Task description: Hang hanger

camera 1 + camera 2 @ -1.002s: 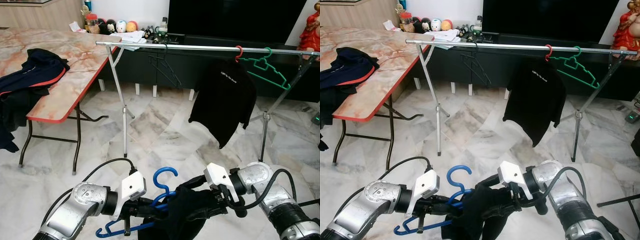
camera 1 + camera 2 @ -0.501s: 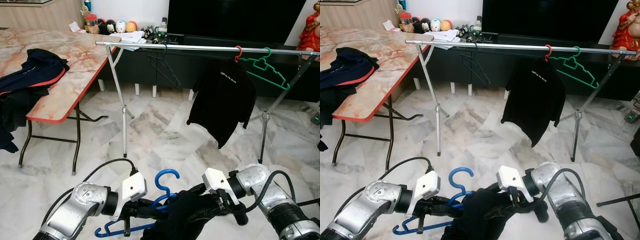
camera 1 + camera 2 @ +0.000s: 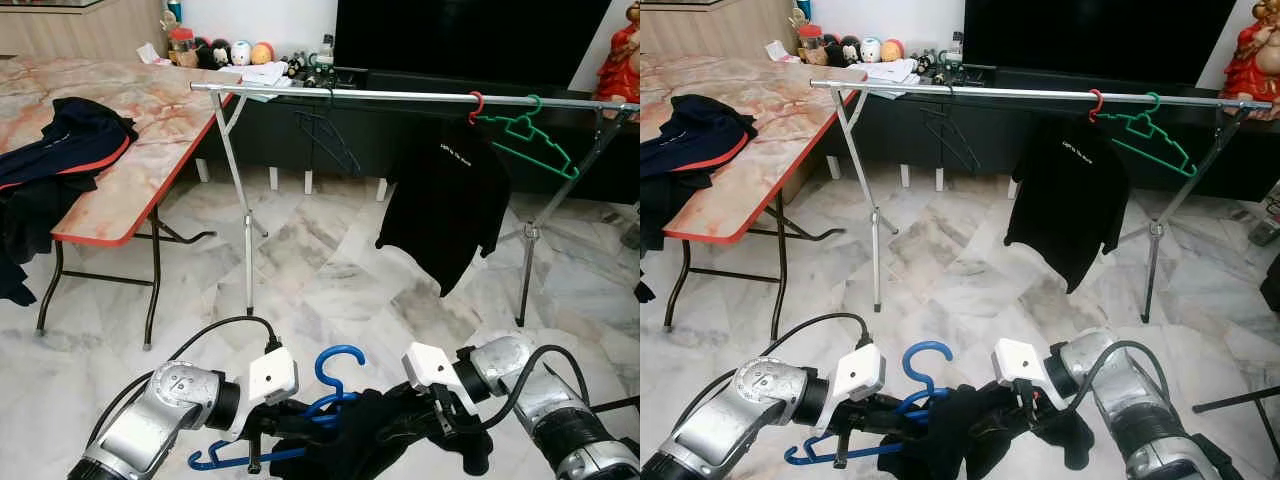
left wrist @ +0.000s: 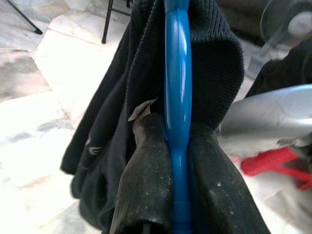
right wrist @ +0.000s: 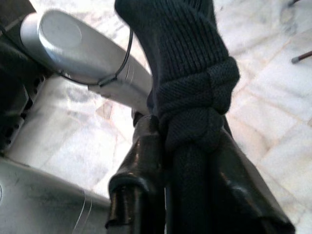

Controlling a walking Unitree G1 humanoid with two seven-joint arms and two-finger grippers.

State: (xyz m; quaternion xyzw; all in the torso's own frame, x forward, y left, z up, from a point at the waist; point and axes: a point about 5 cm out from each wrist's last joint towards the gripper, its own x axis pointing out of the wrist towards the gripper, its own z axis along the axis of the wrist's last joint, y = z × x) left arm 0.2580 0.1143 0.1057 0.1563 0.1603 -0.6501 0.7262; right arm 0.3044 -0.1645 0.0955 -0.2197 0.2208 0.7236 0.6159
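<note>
A blue hanger (image 3: pixel 340 364) is low in front of me, and my left gripper (image 3: pixel 276 436) is shut on its bar (image 4: pixel 178 97). A black knit garment (image 3: pixel 362 446) is draped over the hanger's right side. My right gripper (image 3: pixel 424 426) is shut on a bunched fold of that garment (image 5: pixel 191 73), close beside the left gripper. Farther ahead a silver clothes rail (image 3: pixel 400 95) runs across the room at about table height, well beyond both grippers.
On the rail hang a black T-shirt (image 3: pixel 450 190) on a red hanger (image 3: pixel 477 103), a green hanger (image 3: pixel 532 135) and a thin black hanger (image 3: pixel 330 138). A marble-top folding table (image 3: pixel 150 140) with dark clothes (image 3: pixel 60 150) stands at the left. Marble floor lies between me and the rail.
My right gripper has sunk a little and pulled the black garment lower along the hanger. The blue hanger has shifted slightly to the right in my left gripper.
</note>
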